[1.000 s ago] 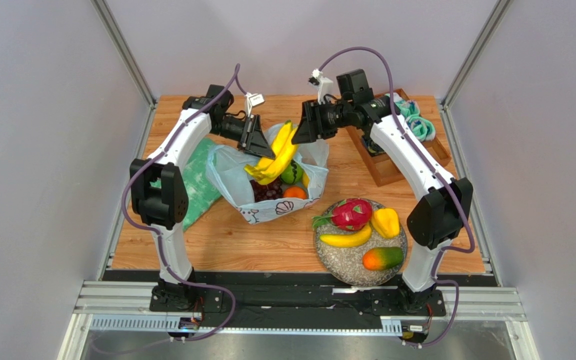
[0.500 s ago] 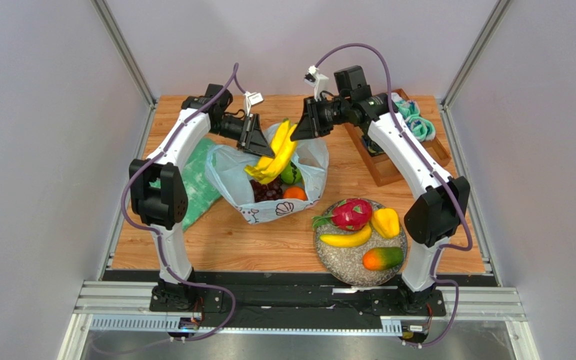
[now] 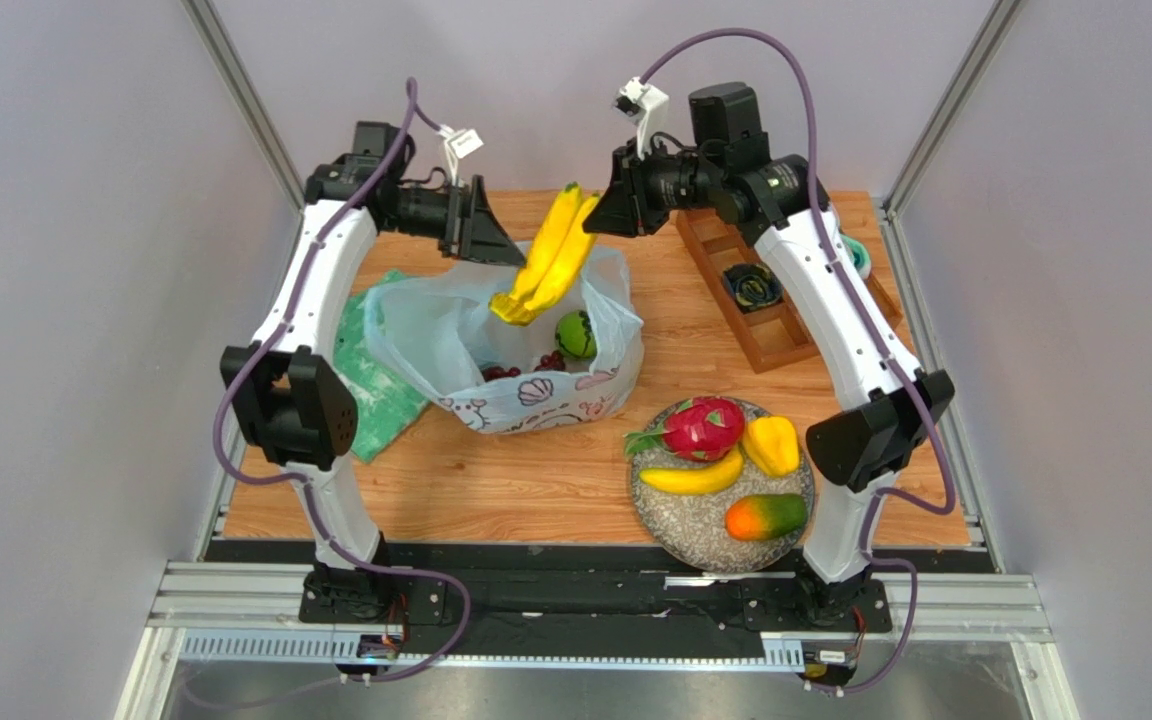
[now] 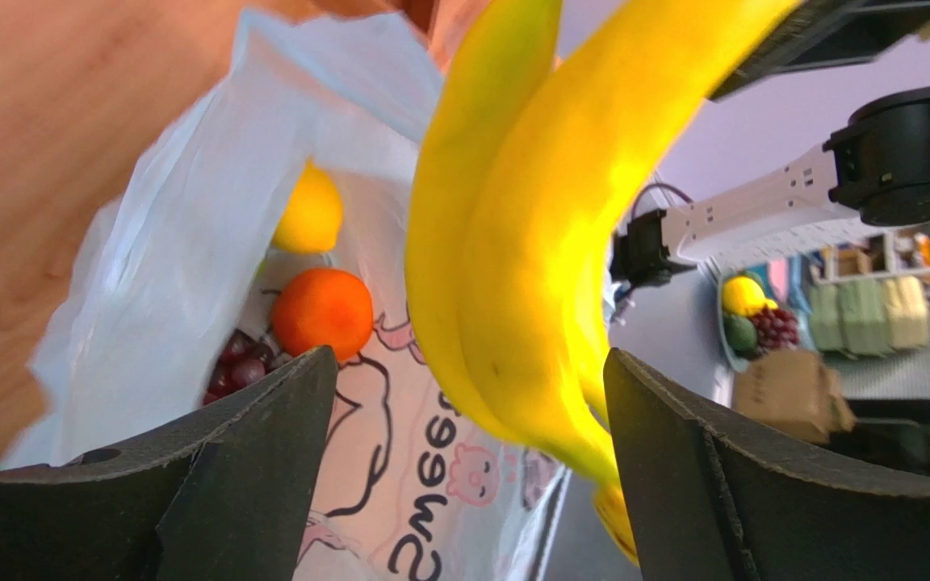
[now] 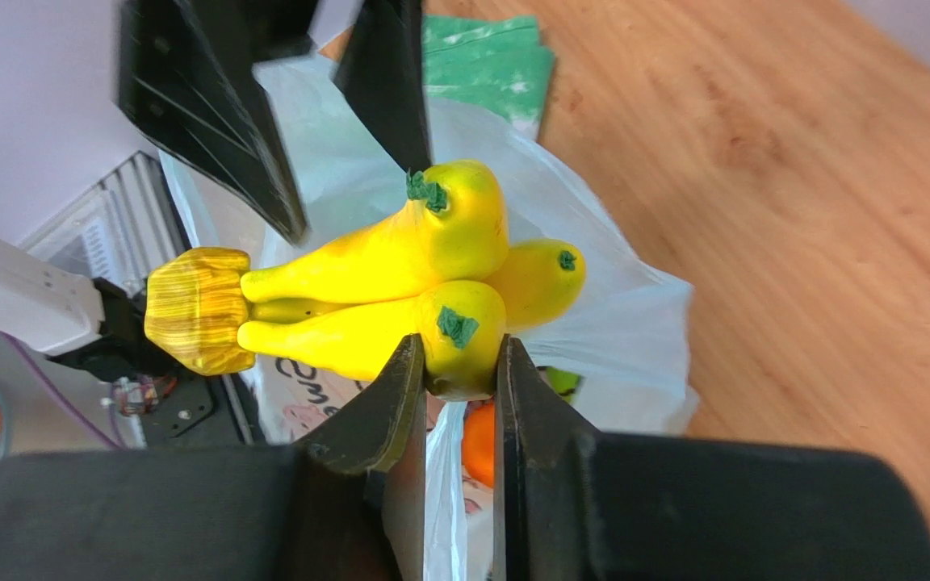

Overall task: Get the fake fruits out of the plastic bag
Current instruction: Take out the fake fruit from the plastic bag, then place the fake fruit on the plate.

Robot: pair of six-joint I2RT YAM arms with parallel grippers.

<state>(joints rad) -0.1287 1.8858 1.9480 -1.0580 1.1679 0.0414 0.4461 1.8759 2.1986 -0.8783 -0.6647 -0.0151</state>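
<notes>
A bunch of yellow bananas (image 3: 549,258) hangs above the plastic bag (image 3: 447,338), pale blue with a pink print. My right gripper (image 5: 458,357) is shut on the tip of one banana (image 5: 373,272). My left gripper (image 4: 470,363) stands open with the bananas (image 4: 531,242) between its fingers, touching neither. Inside the bag lie an orange (image 4: 322,312), dark grapes (image 4: 237,361), a yellow piece (image 4: 310,212) and a green fruit (image 3: 578,333). A grey plate (image 3: 657,518) at the front right holds a dragon fruit (image 3: 702,428), a banana (image 3: 692,480), a yellow piece (image 3: 773,444) and a mango (image 3: 766,516).
A green patterned cloth (image 3: 372,398) lies left of the bag, partly under it. A wooden compartment tray (image 3: 755,338) stands at the back right under my right arm, with a dark rolled sock (image 3: 755,285) in it and a teal one (image 3: 856,258) behind.
My left gripper opened, let the bananas go and rose toward the back left. My right gripper shut on a banana tip and lifted the bunch. The bag spread leftward.
</notes>
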